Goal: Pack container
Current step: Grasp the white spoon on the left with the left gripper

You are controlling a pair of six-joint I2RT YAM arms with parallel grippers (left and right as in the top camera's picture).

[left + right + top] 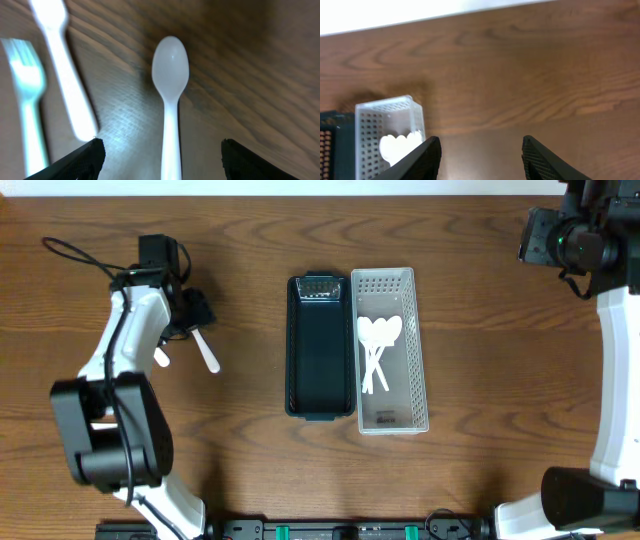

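**Left arm** [128,345]: extended away from its base, with the white forearm link angled up toward the pincer and the wrist bent over.

**Left gripper** [193,315]: points down at the surface and is held low above it. In the wrist view, the left fingers [82,157] show as two dark tips at opposite sides of the frame. The jaws stand wide apart.

**Right arm** [615,380]: bent at the elbow, the forearm reaching forward, with the wrist turned inward.

**Right gripper** [538,242]: held high, tilted forward and down. The right fingers [422,160] are parted, with open space between the pads.
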